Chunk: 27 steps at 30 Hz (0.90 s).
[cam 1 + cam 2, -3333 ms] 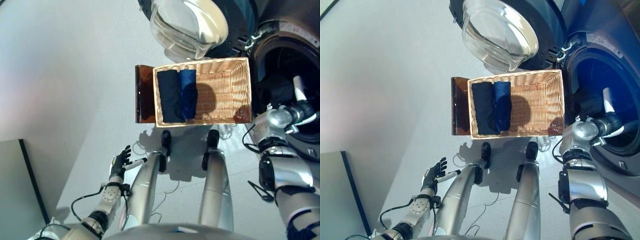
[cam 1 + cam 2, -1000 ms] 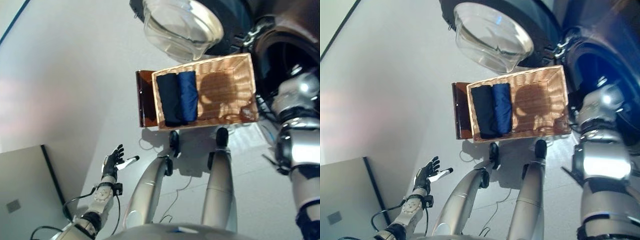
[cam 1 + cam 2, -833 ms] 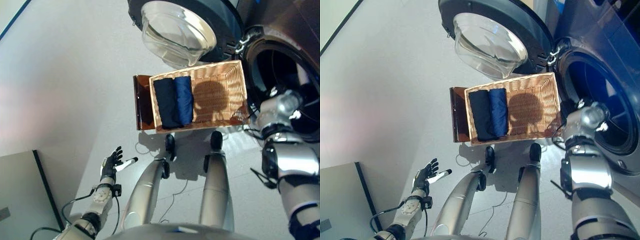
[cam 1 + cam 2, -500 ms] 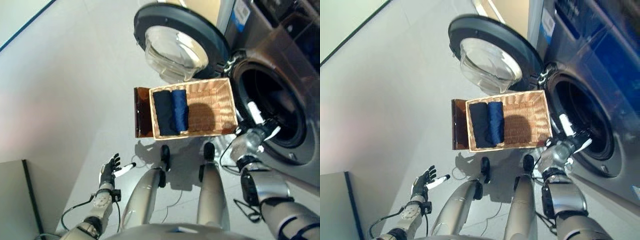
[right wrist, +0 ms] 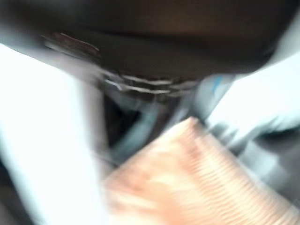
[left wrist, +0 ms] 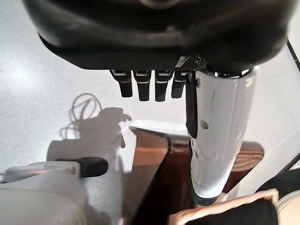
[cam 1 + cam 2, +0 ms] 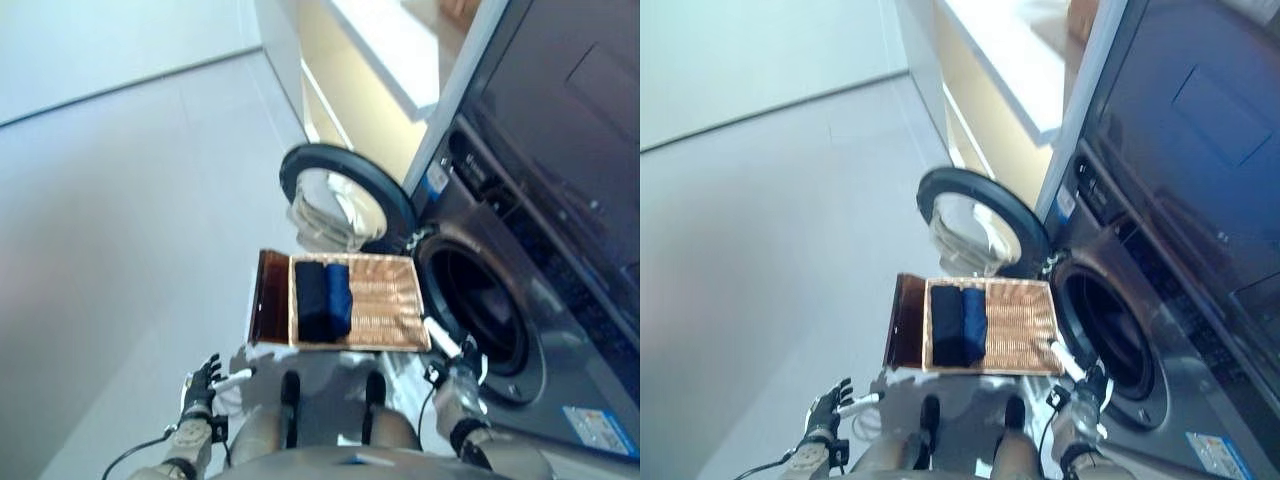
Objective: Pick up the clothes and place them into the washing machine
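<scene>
Floor: camera pulled back | clothes [image 7: 322,298] unmoved in basket [image 7: 385,312] | left hand [image 7: 203,381] stays spread, empty | right hand [image 7: 455,363] now open

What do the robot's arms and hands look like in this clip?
Silver-grey arms. The left hand is dark, with a row of black fingers and a long white cover on the thumb. The right hand is dark too, also with a white thumb cover.

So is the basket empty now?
No, two folded dark clothes lie side by side at one end of the basket.
</scene>
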Available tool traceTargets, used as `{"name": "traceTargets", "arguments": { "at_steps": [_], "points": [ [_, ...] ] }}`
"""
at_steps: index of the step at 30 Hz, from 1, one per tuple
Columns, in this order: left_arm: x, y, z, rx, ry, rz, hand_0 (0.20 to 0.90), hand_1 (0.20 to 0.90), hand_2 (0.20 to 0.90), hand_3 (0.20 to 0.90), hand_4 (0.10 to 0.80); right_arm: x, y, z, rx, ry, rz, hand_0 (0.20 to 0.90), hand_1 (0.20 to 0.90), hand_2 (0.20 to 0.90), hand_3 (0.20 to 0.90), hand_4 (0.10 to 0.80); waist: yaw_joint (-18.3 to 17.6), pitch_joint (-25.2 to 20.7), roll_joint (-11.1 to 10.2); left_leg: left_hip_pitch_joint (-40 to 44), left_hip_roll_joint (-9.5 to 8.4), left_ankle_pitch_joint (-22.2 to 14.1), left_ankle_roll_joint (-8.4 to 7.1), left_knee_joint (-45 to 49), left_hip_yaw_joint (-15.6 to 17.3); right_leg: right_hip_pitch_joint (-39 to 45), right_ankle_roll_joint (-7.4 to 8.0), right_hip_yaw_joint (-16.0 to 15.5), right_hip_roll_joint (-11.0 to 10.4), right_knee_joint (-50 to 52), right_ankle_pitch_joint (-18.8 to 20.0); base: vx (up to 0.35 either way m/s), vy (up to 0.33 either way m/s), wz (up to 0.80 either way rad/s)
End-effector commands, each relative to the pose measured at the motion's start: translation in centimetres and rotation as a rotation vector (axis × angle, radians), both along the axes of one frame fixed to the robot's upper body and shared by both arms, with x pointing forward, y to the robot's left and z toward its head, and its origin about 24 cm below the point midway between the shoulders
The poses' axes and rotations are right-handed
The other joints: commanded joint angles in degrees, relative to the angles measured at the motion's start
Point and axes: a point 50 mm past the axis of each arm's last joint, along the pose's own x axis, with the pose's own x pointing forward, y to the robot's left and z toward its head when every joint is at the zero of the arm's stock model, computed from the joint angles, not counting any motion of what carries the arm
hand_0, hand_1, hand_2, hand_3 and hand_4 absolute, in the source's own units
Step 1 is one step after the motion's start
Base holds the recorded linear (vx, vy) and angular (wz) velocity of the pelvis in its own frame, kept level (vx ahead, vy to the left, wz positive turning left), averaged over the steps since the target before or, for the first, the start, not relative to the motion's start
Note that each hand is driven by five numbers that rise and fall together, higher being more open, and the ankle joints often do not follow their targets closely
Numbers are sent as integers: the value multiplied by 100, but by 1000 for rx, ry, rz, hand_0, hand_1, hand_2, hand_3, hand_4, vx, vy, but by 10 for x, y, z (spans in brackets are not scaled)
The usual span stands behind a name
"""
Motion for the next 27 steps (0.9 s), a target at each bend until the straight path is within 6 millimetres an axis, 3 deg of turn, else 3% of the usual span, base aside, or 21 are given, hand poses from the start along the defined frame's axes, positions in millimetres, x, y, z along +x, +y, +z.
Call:
{"name": "traceTargets", "arguments": {
  "at_steps": [1,5,12,16,18,19,21,22,23,25,27],
  "points": [
    [-9,21,2,74,37,38,900,900,900,900,800,-6,-1,-2,-36,31,138,900,900,900,900,800,45,-304,2,32,-44,106,-397,-470,-48,456,30,-128,-65,-568,151,173,0,-3],
    [-21,23,-1,61,79,38,900,900,900,900,800,-32,6,-15,-54,192,293,900,900,900,900,800,100,-497,-66,362,-40,60,-377,-571,-9,774,79,-177,-112,-684,162,114,6,-1],
    [-30,25,-3,48,119,27,900,900,900,900,800,-39,5,-18,-78,268,385,900,900,900,900,800,165,-649,-176,655,-188,-169,-266,-471,-150,1112,136,-299,-277,-515,52,91,51,11],
    [-28,27,-2,48,123,9,900,900,900,900,800,-36,1,-16,-82,270,379,900,900,900,900,800,219,-547,-177,654,-346,-474,-52,6,-250,971,109,-273,-385,515,-58,51,115,14],
    [-23,26,-1,53,114,-13,900,900,900,900,800,-31,-2,-14,-88,256,360,900,900,900,900,800,168,-406,-122,668,-427,-489,71,160,-333,563,84,-89,-406,1443,314,8,147,36],
    [-20,28,0,59,108,-19,900,900,900,900,800,-28,0,-14,-82,243,352,900,900,900,900,800,107,-316,-80,711,-425,-464,110,146,-391,376,46,2,-334,1777,399,-27,151,30],
    [-16,30,1,64,103,-25,900,900,900,900,800,-23,5,-13,-63,218,338,900,900,900,900,800,34,-236,-14,781,-376,-446,135,120,-454,120,-57,13,-70,2148,157,7,106,13],
    [-12,30,2,65,95,-25,900,900,900,900,800,-22,6,-13,-56,211,332,900,900,900,900,800,-31,-229,-19,800,-390,-428,138,129,-526,41,-132,99,246,2174,-35,131,40,17],
    [-8,31,4,68,82,-23,900,900,900,900,800,-24,9,-15,-41,209,320,900,900,900,900,800,-84,-332,-117,791,-492,-393,117,116,-665,125,-247,160,735,1629,-394,174,-3,27],
    [-5,27,3,62,70,-40,900,900,900,900,800,-32,9,-17,-37,231,314,900,900,900,900,800,-81,-474,-287,811,-668,-428,86,89,-779,452,-398,195,918,600,-331,171,-67,53],
    [-3,24,3,56,56,-53,900,900,900,900,800,-36,13,-19,-30,247,325,900,900,900,900,800,-66,-611,-355,834,-700,-413,27,41,-838,743,-422,429,977,82,-234,104,-88,56]
  ]
}}
